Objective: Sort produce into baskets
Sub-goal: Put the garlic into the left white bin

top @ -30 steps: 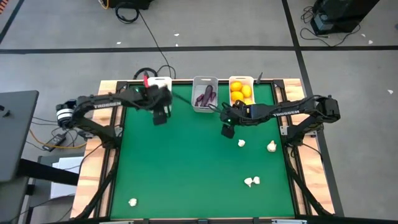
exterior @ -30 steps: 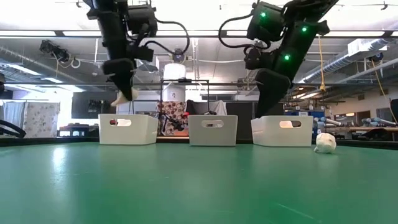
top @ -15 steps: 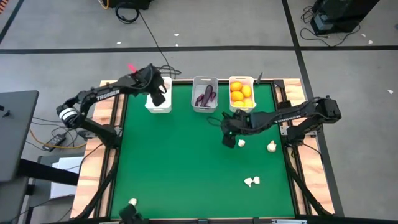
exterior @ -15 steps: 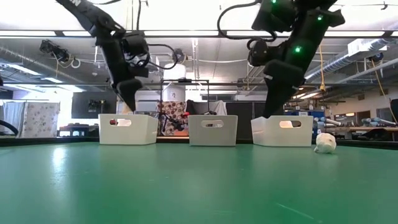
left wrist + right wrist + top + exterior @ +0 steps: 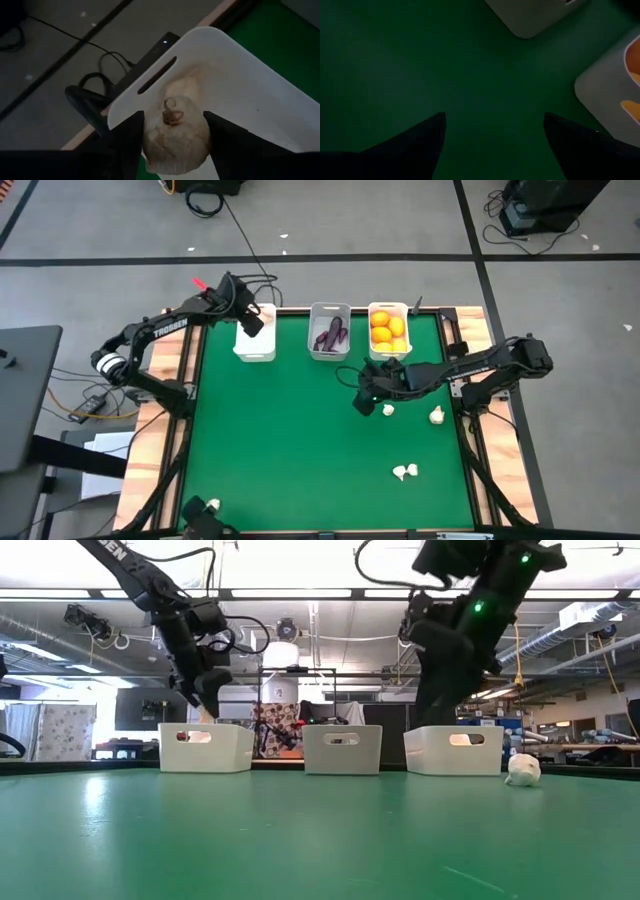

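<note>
An off-white garlic bulb (image 5: pixel 175 132) sits between the fingers of my left gripper (image 5: pixel 252 323), which hangs over the far end of the left white basket (image 5: pixel 255 345). The middle basket (image 5: pixel 330 330) holds dark purple eggplants (image 5: pixel 331 335). The right basket (image 5: pixel 388 328) holds orange citrus fruits (image 5: pixel 385 330). My right gripper (image 5: pixel 362 405) stands open above the green table, just left of a loose garlic bulb (image 5: pixel 388 410), with nothing between its fingers (image 5: pixel 420 140). My left gripper pinches the garlic bulb by its two opposite sides (image 5: pixel 150 135) between its two fingers. The fingers slant down from above. The bulb hangs clear above the inside of the left basket (image 5: pixel 200 40), its curled stalk end (image 5: pixel 172 115) turned up toward the wrist.
More garlic bulbs lie on the green mat at the right (image 5: pixel 437 416), the near right (image 5: pixel 403 472) and the near left corner (image 5: pixel 197 505). In the low view one bulb (image 5: pixel 523 768) lies right of the three baskets. The mat's middle is bare.
My left gripper has carried the garlic bulb from over the mat toward the far left, and now hangs above the left basket. My right gripper has shifted a little toward the near edge, closer to the loose bulb, rolling as it went and staying open.
</note>
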Action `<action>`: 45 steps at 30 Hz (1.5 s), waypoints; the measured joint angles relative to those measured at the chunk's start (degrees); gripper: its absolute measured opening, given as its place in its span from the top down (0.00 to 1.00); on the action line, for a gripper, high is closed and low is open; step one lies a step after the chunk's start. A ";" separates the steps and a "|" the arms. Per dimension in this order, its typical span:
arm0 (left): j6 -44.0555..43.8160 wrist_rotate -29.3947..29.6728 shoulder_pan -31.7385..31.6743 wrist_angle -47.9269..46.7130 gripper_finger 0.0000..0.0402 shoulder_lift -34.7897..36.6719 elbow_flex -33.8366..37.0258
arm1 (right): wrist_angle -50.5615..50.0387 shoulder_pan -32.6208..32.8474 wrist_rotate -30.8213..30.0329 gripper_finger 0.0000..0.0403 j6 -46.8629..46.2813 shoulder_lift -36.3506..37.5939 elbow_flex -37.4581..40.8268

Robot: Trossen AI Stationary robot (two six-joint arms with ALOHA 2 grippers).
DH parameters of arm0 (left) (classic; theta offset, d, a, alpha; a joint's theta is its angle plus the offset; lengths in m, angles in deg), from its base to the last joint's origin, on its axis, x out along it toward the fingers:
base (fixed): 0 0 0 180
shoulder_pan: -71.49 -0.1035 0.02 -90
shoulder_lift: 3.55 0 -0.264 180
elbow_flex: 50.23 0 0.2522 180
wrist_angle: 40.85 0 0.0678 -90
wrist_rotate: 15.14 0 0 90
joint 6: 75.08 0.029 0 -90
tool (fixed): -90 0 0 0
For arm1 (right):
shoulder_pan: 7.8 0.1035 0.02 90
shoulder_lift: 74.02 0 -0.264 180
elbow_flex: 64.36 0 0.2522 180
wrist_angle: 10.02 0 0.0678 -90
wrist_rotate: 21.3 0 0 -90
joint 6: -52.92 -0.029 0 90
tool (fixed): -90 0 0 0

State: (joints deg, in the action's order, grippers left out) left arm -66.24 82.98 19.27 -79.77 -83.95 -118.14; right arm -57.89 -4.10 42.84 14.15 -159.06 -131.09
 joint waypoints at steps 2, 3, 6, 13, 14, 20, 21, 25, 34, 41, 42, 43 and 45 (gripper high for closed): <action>-0.08 -1.87 -0.97 0.01 0.46 0.00 0.00 | -0.08 0.79 -0.02 0.14 -0.63 1.04 0.00; -0.09 -2.11 -1.41 0.09 0.44 0.00 0.00 | -0.08 1.24 -0.03 0.14 -0.76 1.61 0.00; -0.18 -2.38 -2.24 1.00 0.40 0.00 0.02 | -0.10 2.79 -0.06 0.14 -2.67 3.67 0.00; 0.15 -7.32 -2.04 6.32 0.37 0.00 1.14 | -6.02 8.89 -0.06 0.14 -11.97 7.95 -0.01; 0.10 -9.35 -1.66 6.33 0.37 0.00 1.14 | -8.47 9.68 -0.33 0.14 -13.98 8.32 -0.02; -1.40 -14.86 5.28 5.71 0.39 0.00 1.14 | -26.24 13.46 2.11 0.14 -25.27 8.41 0.16; -1.56 -14.82 7.04 6.13 0.40 0.00 1.15 | -27.73 13.72 3.39 0.14 -25.93 8.35 0.76; -1.71 -14.82 14.61 11.18 0.43 0.00 1.16 | -30.03 13.94 8.63 0.14 -27.39 8.51 4.68; -1.75 -14.86 28.26 23.78 0.43 0.04 1.16 | -39.14 13.71 19.68 0.15 -28.82 8.72 8.39; -1.62 -15.77 35.48 33.28 0.43 -3.99 1.14 | -42.34 13.86 25.96 0.18 -30.17 8.59 7.73; -1.76 -15.80 36.20 34.21 0.43 -4.93 1.14 | -42.16 13.95 25.89 0.19 -31.16 8.43 7.94; -1.92 -15.80 36.82 35.67 0.43 -5.93 1.14 | -41.94 13.97 25.88 0.19 -32.05 8.20 8.22; -2.96 -15.80 37.98 37.65 0.43 -7.84 1.14 | -40.06 14.21 25.67 0.21 -33.91 7.67 8.74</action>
State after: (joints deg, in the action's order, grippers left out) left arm -69.20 67.18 57.25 -42.12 -91.79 -117.00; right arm -97.95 10.11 68.51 -19.76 -151.39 -122.34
